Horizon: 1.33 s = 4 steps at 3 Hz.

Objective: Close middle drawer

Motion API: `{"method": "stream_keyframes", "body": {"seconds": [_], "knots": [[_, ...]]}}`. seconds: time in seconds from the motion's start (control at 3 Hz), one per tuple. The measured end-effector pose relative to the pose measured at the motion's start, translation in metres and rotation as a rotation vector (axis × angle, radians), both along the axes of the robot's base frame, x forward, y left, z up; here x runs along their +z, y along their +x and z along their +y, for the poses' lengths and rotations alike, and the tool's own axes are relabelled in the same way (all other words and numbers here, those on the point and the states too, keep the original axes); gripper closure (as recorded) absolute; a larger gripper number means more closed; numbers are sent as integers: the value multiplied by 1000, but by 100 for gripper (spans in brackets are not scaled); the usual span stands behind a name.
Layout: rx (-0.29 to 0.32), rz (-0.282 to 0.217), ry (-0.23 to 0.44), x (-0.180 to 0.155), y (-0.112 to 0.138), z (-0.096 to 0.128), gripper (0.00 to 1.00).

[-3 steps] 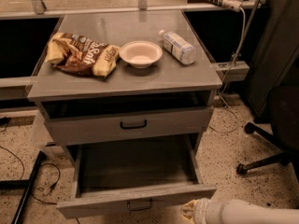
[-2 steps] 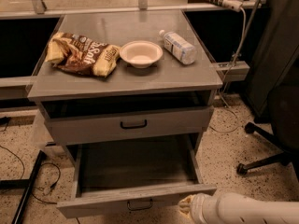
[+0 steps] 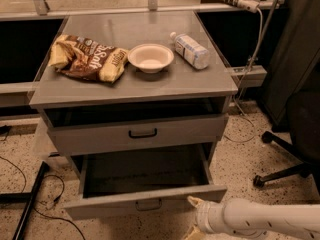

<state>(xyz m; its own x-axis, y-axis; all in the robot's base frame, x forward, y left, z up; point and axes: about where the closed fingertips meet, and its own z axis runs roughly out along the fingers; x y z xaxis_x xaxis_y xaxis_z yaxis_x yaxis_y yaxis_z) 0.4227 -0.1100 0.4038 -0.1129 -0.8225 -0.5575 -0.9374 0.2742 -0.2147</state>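
The middle drawer (image 3: 145,200) is a grey shallow tray with a small black bar handle, pulled far out of the cabinet, its inside dark and empty. My gripper (image 3: 192,216) is at the bottom of the view, on a white arm coming in from the right. It sits just in front of the right end of the drawer's front panel, close to it or touching it. Its two tan fingertips (image 3: 192,201) stand apart, with nothing between them.
The grey drawer above (image 3: 142,133) stands slightly out. On the cabinet top (image 3: 200,81) lie a chip bag (image 3: 87,59), a white bowl (image 3: 150,57) and a plastic bottle (image 3: 191,49). A black office chair (image 3: 295,134) stands to the right. Cables (image 3: 30,194) lie on the floor to the left.
My arm has moved left along the bottom of the view, bringing the gripper up to the right end of the open drawer's front. The drawer has moved partly back into the cabinet.
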Motion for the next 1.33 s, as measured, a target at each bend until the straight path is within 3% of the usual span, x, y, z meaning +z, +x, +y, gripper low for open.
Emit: {"method": "stream_keyframes", "body": {"seconds": [0.33, 0.67, 1.0, 1.33], "knots": [[0, 0, 0, 0, 0, 0, 0], [0, 0, 0, 0, 0, 0, 19], [2, -19, -11, 0, 26, 4, 41], [-3, -64, -39, 6, 82, 10, 66]]}}
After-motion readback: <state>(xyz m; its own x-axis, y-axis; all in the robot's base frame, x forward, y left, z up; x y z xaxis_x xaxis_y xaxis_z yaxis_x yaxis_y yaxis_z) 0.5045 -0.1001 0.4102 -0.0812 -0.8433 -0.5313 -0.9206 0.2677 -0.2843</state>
